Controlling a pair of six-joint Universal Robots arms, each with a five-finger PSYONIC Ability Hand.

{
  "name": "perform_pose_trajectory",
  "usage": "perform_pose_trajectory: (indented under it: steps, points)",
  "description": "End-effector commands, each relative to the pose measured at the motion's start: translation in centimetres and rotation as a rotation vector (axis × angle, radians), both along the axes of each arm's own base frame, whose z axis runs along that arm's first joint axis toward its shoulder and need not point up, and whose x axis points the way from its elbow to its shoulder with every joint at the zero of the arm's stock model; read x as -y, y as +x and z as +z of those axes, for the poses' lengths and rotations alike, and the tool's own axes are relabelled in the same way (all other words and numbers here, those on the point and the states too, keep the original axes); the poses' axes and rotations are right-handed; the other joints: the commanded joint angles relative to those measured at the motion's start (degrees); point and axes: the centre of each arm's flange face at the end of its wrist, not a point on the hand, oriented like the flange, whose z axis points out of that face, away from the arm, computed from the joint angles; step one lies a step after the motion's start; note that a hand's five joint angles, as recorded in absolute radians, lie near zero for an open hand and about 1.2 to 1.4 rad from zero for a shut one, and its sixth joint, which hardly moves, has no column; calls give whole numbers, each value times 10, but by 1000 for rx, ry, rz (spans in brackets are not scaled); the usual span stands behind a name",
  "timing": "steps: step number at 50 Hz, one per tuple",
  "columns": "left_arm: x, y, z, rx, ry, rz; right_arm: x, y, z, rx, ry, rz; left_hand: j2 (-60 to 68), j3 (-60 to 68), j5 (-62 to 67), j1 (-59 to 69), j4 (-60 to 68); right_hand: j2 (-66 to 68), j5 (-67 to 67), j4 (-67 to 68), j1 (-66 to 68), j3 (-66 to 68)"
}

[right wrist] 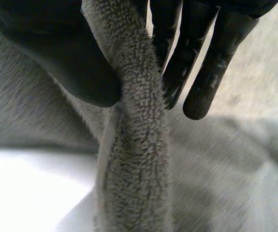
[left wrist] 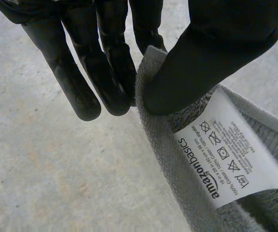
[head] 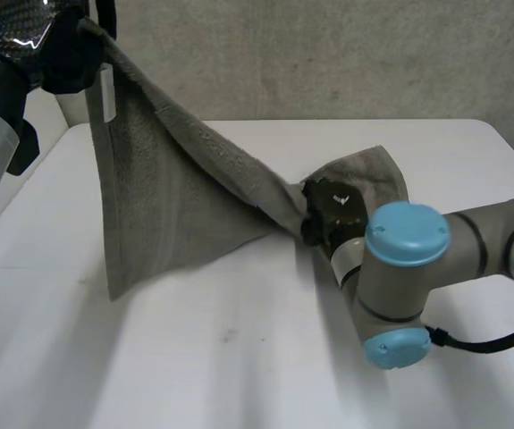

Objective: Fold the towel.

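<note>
Head view: left hand (head: 64,54) is raised high at the far left of the table (head: 239,375) and pinches one corner of the grey towel (head: 167,206). The towel hangs from it in a sheet, its lower corner near the table. A white label (head: 107,94) dangles just under the hand. The towel's top edge runs taut, slanting down to the right hand (head: 332,214), which sits low over the middle of the table and grips that edge. The rest of the towel lies bunched on the table just behind the right hand.

Left wrist view: the thumb (left wrist: 201,63) presses the towel's hem against the fingers (left wrist: 114,72), so the corner is pinched. The label (left wrist: 230,159) lies on the towel, touching the thumb tip.

Right wrist view: the towel's edge (right wrist: 139,145) is rolled like a rope and passes between the thumb (right wrist: 56,58) and the fingers (right wrist: 201,72), pinched there. More towel is spread below the hand, with bare table (right wrist: 22,193) beside it.
</note>
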Motion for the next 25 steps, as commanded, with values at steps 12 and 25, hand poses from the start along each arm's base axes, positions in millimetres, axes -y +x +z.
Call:
perform_pose_trajectory:
  steps: [12,25]
  points:
    - [31,29,-92,116,270,69,-26,-74,121,-576,-189,231,103,103,112,126,102,127,144,121,241,124]
    - [40,2,-188,237,564,-44,-52,-84,95,-900,19,406,103,103,112,126,102,127,144,121,241,124]
